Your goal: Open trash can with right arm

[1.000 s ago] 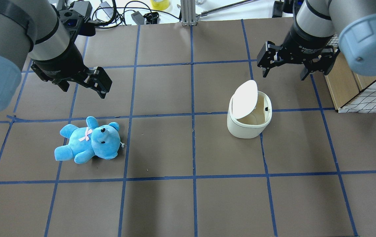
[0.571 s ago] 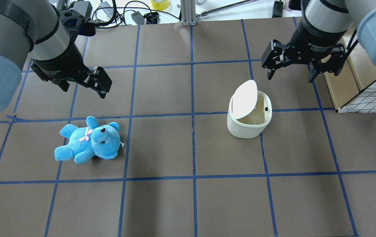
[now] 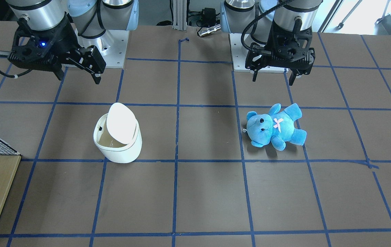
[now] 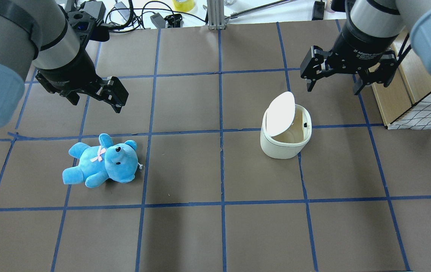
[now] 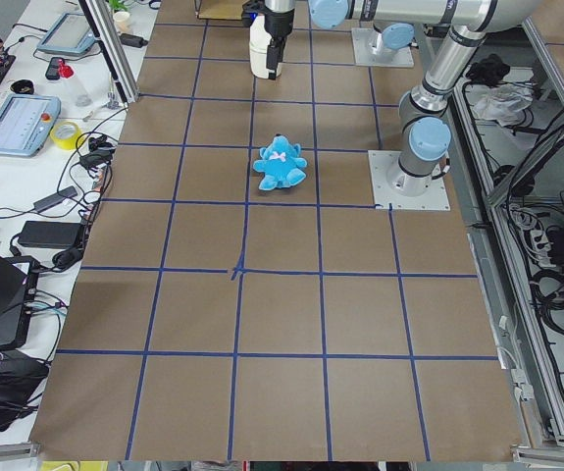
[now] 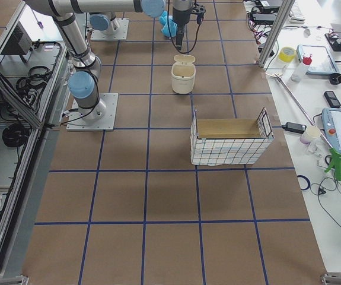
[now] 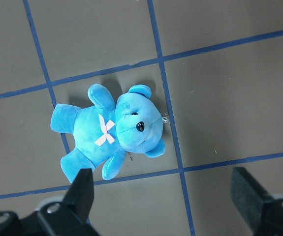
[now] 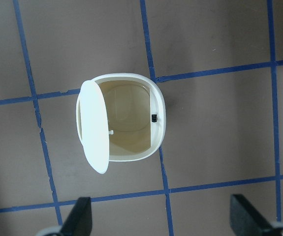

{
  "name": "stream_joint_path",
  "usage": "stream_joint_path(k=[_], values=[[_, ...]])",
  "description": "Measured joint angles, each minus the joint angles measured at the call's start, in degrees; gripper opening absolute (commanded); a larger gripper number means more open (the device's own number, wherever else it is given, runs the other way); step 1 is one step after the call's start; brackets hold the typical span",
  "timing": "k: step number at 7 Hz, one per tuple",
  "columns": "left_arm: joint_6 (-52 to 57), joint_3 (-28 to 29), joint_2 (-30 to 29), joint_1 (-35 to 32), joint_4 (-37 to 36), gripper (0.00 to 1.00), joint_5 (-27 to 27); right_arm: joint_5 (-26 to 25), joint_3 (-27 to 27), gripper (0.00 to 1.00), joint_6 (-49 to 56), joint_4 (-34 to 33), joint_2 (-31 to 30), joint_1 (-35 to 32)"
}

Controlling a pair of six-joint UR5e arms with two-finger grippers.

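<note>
Tabletop [image 4: 185,170], trash can [image 4: 281,146] open, right tool [image 4: 332,90] shifted

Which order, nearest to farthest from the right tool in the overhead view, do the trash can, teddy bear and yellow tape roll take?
Measured from the right tool:
1. trash can, just below and left of it, lid tipped up.
2. yellow tape roll, past the table's far edge, left of centre.
3. teddy bear, on the table's left half.

Blue teddy bear [image 4: 101,164], wire-mesh basket [image 6: 229,152]
</note>
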State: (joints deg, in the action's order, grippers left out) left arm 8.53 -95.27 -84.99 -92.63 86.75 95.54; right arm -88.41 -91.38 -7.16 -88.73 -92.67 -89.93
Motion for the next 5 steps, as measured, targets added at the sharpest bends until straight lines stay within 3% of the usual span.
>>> stream_joint_path(k=[5], values=[[0.0, 0.0, 0.0, 0.0, 0.0, 1.00, 0.0, -0.4, -0.2, 1.00, 0.1, 0.0, 0.0, 0.0]])
